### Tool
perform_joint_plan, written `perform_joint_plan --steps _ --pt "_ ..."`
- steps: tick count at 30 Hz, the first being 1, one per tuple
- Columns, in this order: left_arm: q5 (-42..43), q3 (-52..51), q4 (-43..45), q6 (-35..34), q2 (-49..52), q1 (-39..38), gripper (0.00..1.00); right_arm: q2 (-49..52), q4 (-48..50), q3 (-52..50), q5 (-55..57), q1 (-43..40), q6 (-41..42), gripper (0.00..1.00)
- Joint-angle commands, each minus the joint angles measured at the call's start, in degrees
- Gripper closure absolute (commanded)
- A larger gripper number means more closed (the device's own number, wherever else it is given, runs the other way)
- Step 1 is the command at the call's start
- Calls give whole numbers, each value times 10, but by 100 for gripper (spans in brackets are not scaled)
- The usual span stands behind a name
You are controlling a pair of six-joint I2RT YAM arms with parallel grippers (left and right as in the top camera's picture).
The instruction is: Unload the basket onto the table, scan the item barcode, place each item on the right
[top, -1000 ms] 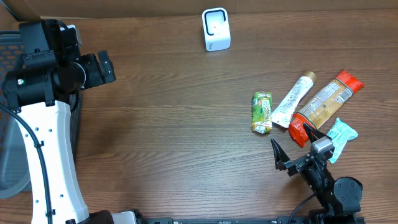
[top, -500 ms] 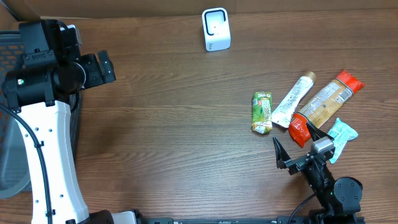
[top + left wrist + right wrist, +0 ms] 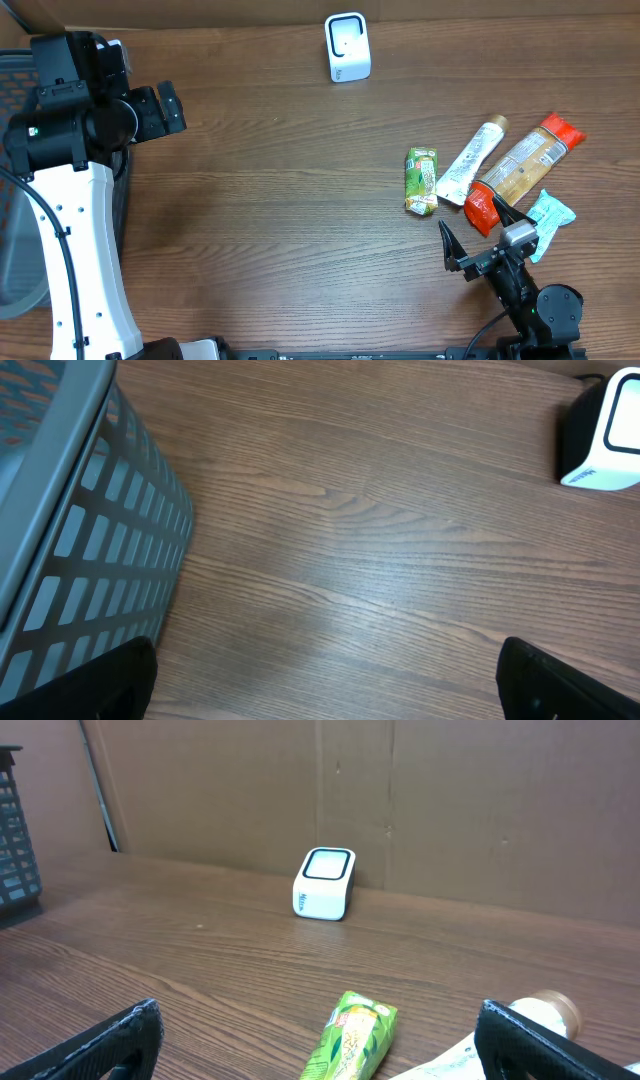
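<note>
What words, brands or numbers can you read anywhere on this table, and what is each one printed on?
No text can be read clearly.
On the white scanner: small dark lettering low on its side, too blurred to read.
On the green packet: red and white print, too small to read.
On the white tube, orange packet and teal packet: any print is too small to read.

Grey lattice basket [image 3: 90, 550] at left edge of wooden table [image 3: 280, 200], cardboard backdrop [image 3: 450, 800] behind

Overhead view straight down — left wrist view high, right wrist view low, sharing the white scanner [image 3: 348, 47]
</note>
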Motion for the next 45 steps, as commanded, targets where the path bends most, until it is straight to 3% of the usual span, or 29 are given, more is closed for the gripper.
perform_joint_plan --steps 1,8,14,18,24,30,36,45 --pt "-2 14 0 6 1 2 0 -7 5 -6 5 3 -3 0" --pt "-2 -7 -1 7 -61 -1 1 -7 5 -6 5 3 -3 0" --pt "-14 -140 37 7 -203 -10 0 -7 5 -6 5 3 -3 0" --pt "-2 -279 148 32 -332 -10 0 -7 5 -6 5 3 -3 0" --pt "76 -513 387 123 -532 -10 0 -7 5 -6 5 3 -3 0" --pt "85 -741 594 146 -696 -33 0 -7 5 -6 5 3 -3 0" --pt "85 -870 680 146 -788 -61 0 -7 5 -6 5 3 -3 0" --pt "72 -967 726 200 -821 -74 0 -7 5 -6 5 3 -3 0"
